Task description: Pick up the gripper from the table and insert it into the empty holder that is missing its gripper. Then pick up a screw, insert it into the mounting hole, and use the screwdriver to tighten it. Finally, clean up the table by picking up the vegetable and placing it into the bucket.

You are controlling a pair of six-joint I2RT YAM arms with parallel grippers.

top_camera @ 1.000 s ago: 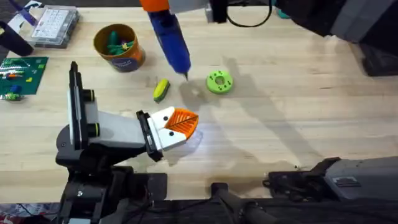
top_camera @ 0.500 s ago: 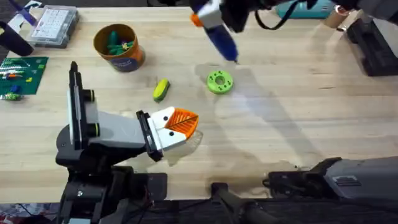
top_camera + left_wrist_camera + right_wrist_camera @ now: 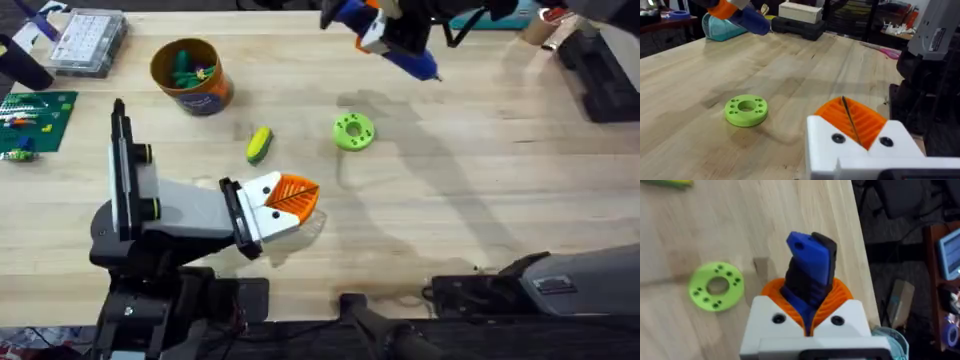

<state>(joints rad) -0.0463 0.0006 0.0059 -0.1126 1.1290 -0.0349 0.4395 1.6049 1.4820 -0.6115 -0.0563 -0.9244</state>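
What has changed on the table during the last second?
The right hand, shut on the screwdriver, carried it up from above the corn toward the far right edge. The corn, green disc, bucket and holder stayed in place.

I see the blue screwdriver (image 3: 385, 45) lifted off the worktop (image 3: 480, 190) at the far edge, tilted, its thin tip pointing right; in the right wrist view its blue body (image 3: 807, 275) sits clamped between orange ribbed fingers (image 3: 840, 297). The grey holder (image 3: 185, 210) stands near left, an orange-finned gripper (image 3: 285, 200) at its black clamp face. The yellow-green vegetable (image 3: 259, 143) lies just beyond it. The orange bucket (image 3: 190, 75) stands upright, far left.
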